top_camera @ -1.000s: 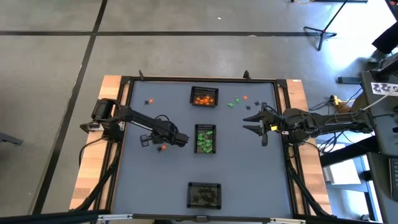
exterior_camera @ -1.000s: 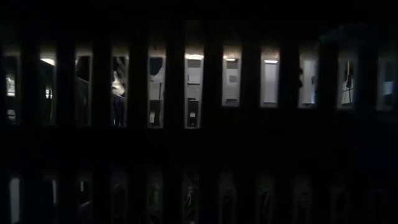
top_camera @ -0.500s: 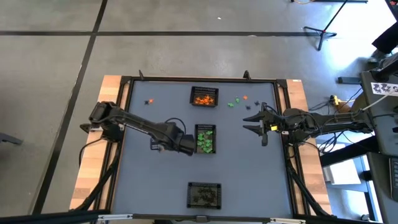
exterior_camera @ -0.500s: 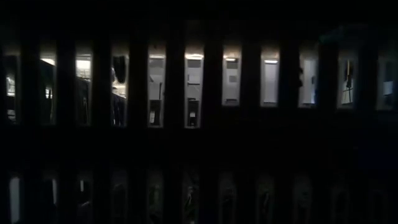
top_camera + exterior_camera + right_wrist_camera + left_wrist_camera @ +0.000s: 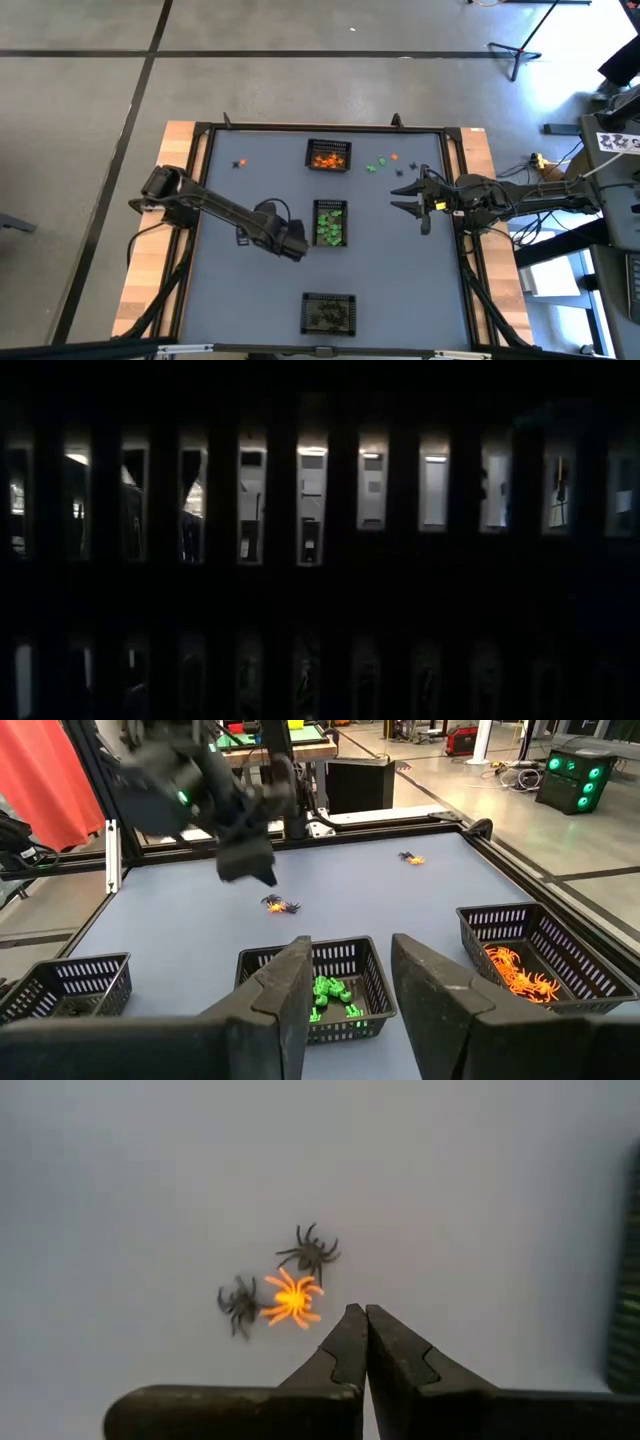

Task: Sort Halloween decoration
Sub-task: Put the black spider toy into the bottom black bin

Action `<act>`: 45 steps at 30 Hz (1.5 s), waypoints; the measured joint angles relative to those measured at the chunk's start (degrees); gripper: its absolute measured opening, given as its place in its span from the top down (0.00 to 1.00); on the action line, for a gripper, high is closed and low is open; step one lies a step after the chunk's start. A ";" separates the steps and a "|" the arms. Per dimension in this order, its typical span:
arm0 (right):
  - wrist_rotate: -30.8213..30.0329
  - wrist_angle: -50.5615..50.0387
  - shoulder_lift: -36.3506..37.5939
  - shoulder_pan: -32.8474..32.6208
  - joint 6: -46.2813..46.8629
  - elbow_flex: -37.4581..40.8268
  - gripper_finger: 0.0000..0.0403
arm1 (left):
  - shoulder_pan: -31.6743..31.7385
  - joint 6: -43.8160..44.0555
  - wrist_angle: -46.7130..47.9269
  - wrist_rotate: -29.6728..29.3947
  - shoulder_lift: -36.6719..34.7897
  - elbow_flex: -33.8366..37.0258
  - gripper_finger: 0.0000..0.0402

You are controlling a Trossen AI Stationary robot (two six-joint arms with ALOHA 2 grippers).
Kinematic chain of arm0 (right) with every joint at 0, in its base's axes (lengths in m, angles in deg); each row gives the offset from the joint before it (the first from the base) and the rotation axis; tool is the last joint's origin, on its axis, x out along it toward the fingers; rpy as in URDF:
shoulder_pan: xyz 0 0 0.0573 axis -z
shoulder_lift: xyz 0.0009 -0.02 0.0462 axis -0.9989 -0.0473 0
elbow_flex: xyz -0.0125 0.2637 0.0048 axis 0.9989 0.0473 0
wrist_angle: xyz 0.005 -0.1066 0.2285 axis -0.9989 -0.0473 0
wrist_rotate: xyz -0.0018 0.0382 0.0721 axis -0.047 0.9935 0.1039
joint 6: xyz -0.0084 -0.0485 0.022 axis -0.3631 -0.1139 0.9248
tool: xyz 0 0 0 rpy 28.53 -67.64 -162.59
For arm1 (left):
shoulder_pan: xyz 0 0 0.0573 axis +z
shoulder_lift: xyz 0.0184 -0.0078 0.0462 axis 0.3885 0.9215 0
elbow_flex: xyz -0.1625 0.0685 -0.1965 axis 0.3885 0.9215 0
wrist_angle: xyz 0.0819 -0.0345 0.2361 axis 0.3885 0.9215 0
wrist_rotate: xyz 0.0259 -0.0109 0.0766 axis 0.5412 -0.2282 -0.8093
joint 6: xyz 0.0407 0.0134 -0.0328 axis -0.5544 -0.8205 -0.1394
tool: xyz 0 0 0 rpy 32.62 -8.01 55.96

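We are viewing the left gripper (image 5: 365,1312) hovering over the grey table (image 5: 250,300), just beside the left wall of the middle basket (image 5: 330,222) that holds green trinkets (image 5: 325,992). Its fingers are pressed fully together and are gripping nothing. In the left wrist view, one orange spider (image 5: 290,1297) is lying on the table just ahead of the closed fingertips, with two black spiders (image 5: 311,1252) touching or nearly touching it on either side. In the right wrist view, the same cluster (image 5: 280,904) is sitting just beside the left gripper (image 5: 250,867).

We are seeing the right gripper (image 5: 410,201) waiting near the right edge of the table, its fingers (image 5: 283,992) standing apart and holding nothing. A few loose green and orange trinkets (image 5: 381,162) are lying near the far edge, just beyond it. Another small cluster (image 5: 239,163) is resting near the far left corner. The far basket (image 5: 328,156) is containing orange trinkets, and the near basket (image 5: 328,314) dark ones.
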 joint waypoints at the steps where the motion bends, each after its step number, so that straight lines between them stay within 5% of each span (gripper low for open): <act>1: 0.00 0.00 0.02 0.00 -0.01 0.00 0.66 | 0.31 -0.21 -1.76 -0.01 0.00 1.59 1.00; 11: 0.00 0.00 0.01 0.00 -0.01 0.00 0.66 | 5.52 -7.21 -13.89 1.75 0.00 11.57 0.97; 25: 0.00 0.00 0.02 0.00 0.01 0.00 0.66 | 7.09 -7.39 -15.58 4.78 0.00 12.92 0.64; 45: 0.02 -0.02 0.00 0.00 -0.01 0.00 0.66 | 6.79 -7.70 -15.26 5.33 3.23 12.79 0.64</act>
